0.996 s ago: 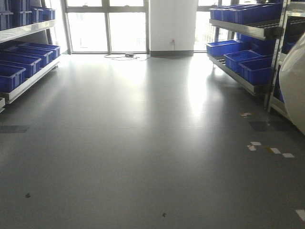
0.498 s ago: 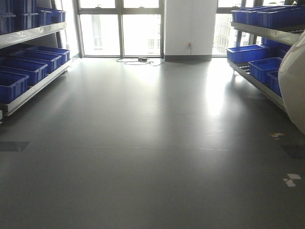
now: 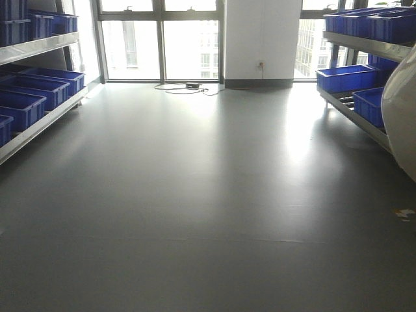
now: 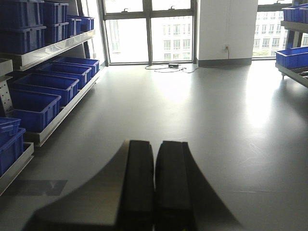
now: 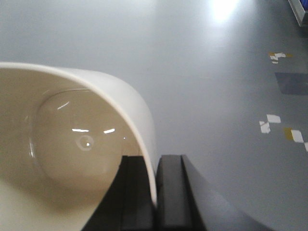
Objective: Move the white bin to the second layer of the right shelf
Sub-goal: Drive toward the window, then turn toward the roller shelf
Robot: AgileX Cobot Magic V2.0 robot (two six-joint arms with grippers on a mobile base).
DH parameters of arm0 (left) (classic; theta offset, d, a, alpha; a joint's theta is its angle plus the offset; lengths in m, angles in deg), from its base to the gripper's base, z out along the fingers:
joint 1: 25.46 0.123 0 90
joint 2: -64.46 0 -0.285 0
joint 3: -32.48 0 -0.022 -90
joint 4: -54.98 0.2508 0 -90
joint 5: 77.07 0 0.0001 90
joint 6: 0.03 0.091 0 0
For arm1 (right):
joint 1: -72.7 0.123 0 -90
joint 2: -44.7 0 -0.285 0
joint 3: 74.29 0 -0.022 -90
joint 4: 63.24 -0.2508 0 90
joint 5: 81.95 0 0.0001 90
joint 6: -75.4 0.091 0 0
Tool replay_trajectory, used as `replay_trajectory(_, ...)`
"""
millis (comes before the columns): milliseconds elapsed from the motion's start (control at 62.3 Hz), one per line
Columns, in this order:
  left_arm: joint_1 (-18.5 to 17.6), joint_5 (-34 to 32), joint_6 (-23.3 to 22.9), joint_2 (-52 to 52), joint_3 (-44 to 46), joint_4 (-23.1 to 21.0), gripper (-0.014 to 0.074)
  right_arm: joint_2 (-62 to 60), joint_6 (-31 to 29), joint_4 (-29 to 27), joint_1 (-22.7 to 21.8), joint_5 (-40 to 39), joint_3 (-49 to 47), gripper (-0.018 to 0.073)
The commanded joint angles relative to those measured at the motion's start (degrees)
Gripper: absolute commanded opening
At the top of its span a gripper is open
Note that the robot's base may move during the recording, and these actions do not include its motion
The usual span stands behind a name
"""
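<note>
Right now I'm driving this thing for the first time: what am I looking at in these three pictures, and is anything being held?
You are steering a wheeled robot with two arms. The front view looks down an aisle of grey floor, with shelves of blue crates on both sides and windows at the far end. The pale curved shape at its right edge is the white bin being carried.

The other two pictures come from cameras on the wrists. The left gripper is the pair of dark fingers pressed together, holding nothing. The right gripper is pinched on the white bin's wall, one finger inside the rim and one outside; the bin looks empty. Below it the floor shows a few tape marks.
</note>
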Motion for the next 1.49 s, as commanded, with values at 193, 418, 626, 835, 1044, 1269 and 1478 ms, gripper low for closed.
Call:
replay_trajectory(193,-0.22,-4.84,-0.15,0.75,-2.11,-0.35,0.0085,0.23,0.00,-0.34,-0.19,-5.26,-1.81,0.0027)
replay_trajectory(418,-0.22,-4.84,-0.15,0.75,-2.11,-0.35,0.0085,0.23,0.00,-0.34,-0.19,-5.31,-1.81,0.0027)
replay_trajectory(626,-0.22,-4.84,-0.15,0.75,-2.11,-0.35,0.0085,0.23,0.00,-0.34,-0.19,-5.30,-1.81,0.0027)
replay_trajectory(835,-0.22,-4.84,-0.15,0.75,-2.11,-0.35,0.0085,0.23,0.00,-0.34,-0.19,-5.30,-1.81,0.0027)
replay_trajectory(1044,-0.22,-4.84,-0.15,0.75,-2.11,-0.35,0.0085,0.23,0.00,-0.34,-0.19,-5.26,-1.81,0.0027)
replay_trajectory(1269,-0.22,-4.84,-0.15,0.75,-2.11,-0.35,0.0085,0.23,0.00,-0.34,-0.19,-5.26,-1.81,0.0027)
replay_trajectory(1478,-0.22,-4.84,-0.15,0.75,-2.11,-0.35,0.0085,0.23,0.00,-0.34,-0.19,-5.26,-1.81,0.0027)
